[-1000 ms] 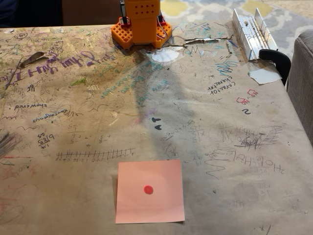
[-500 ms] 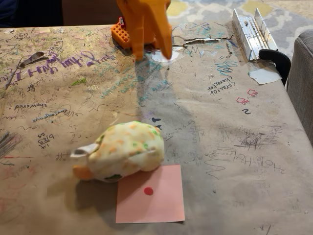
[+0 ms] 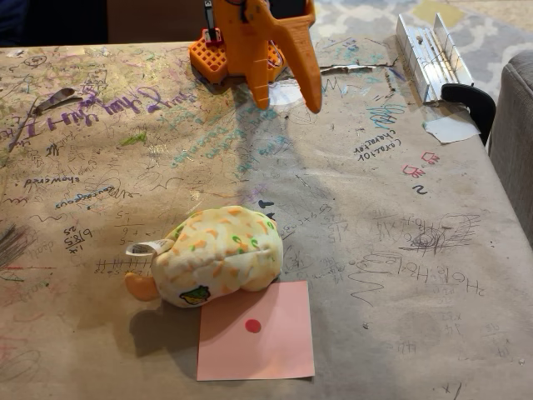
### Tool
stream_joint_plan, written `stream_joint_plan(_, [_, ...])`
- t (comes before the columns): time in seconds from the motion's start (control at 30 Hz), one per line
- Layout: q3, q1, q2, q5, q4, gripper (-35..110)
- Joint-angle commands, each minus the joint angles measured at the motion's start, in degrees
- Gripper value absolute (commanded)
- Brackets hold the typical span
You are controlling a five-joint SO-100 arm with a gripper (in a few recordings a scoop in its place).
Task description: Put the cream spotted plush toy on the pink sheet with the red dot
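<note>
The cream spotted plush toy (image 3: 218,255) lies on the table left of centre, its white tag and an orange limb pointing left. Its lower right edge overlaps the top left corner of the pink sheet with the red dot (image 3: 256,331), which lies flat near the front edge. My orange gripper (image 3: 287,98) hangs at the back of the table, well above and behind the toy. Its two fingers are spread apart with nothing between them.
The brown paper table cover (image 3: 383,242) is full of scribbles. A metal rail (image 3: 431,54) and a black clamp (image 3: 470,98) sit at the back right, with a white paper scrap (image 3: 450,127) beside them. The arm's orange base (image 3: 212,54) stands at the back centre.
The toy appeared on the table after the first frame and has since settled slightly right and rolled. My gripper has swung down into view and shifted right, fingers spread.
</note>
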Motion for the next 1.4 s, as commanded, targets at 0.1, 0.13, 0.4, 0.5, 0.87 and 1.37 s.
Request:
stream_joint_plan(0.1, [-4.3, -10.4, 13.7, 6.3, 8.4, 6])
stream_joint_plan(0.13, [-4.8, -11.9, 15.8, 6.9, 9.8, 4])
stream_joint_plan(0.4, [-3.6, -16.3, 27.5, 9.0, 12.1, 0])
stream_joint_plan(0.5, [-1.1, -17.8, 31.6, 9.6, 11.0, 0])
stream_joint_plan(0.87, [14.0, -18.4, 40.3, 11.4, 2.1, 0])
stream_joint_plan(1.37, [35.0, -15.1, 51.7, 12.0, -6.2, 0])
